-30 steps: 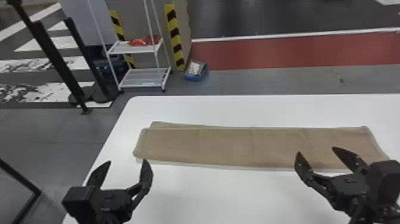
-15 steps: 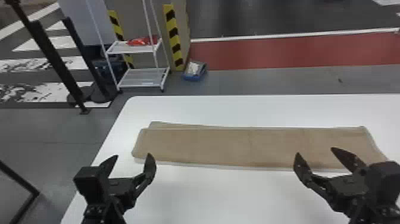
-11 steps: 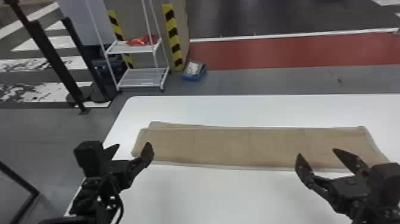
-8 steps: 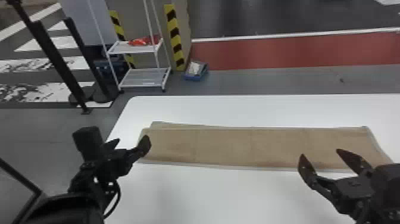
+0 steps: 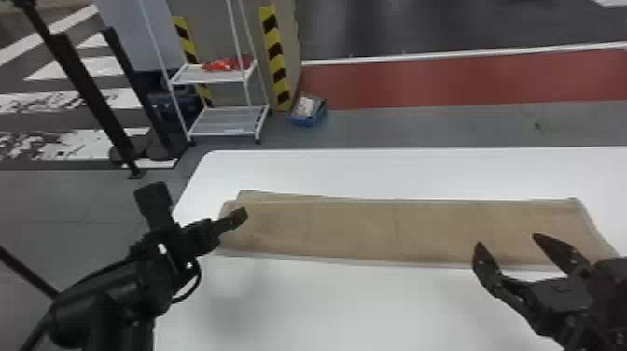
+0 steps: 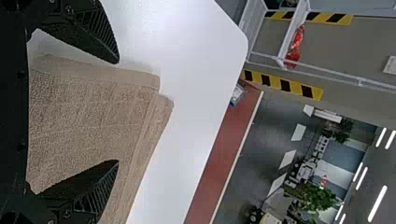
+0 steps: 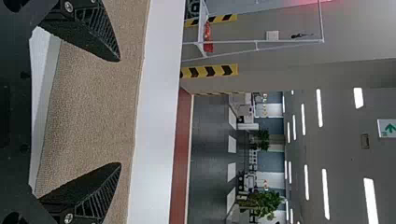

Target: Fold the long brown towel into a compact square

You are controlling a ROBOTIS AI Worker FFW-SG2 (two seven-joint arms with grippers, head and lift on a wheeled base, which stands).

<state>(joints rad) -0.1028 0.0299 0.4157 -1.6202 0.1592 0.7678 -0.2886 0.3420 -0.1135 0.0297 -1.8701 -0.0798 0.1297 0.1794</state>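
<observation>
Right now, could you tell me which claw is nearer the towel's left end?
The left claw; the right claw is near the towel's right end.

A white sign (image 7: 386,129) bears a green arrow (image 7: 390,127).

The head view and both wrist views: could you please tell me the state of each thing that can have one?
Towel: flat in a long strip, layers uneven at its left end, not yet square.
Left gripper: open, empty.
Right gripper: open, empty.
White rack: upright, red item on upper shelf.
Blue box: open-topped, something pale inside.
</observation>
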